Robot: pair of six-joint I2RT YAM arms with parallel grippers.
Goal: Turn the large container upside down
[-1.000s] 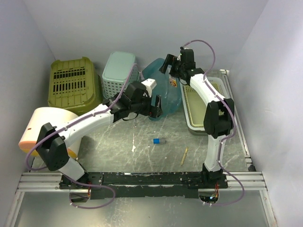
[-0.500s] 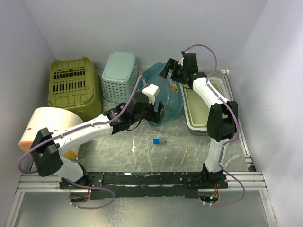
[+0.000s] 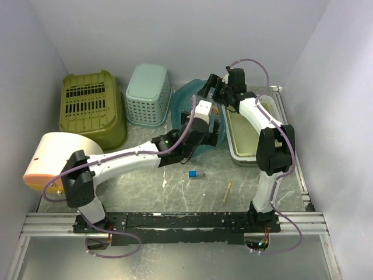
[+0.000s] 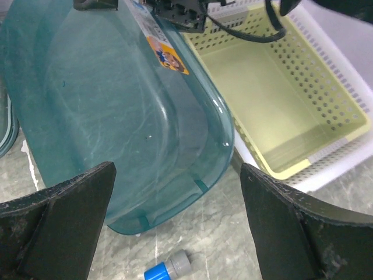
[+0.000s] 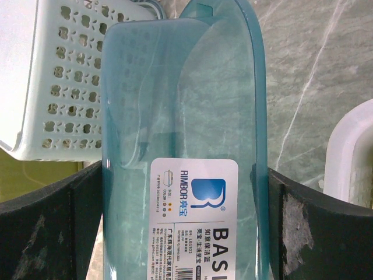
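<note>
Large translucent teal container, white-and-blue label on its wall, tilted up, lower rim on the table

A small blue-and-grey cap and a thin wooden stick lie apart on the marbled desk. At the back stand an olive crate and a mint basket. On the right is a white-rimmed yellow tray, and at far left a cream roll.

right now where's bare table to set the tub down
The front centre is free: from the teal container forward to the rail, between the left arm and the white tray, apart from a blue cap and a wooden stick. Back row is crowded: olive crate, mint basket, container, tray.
</note>
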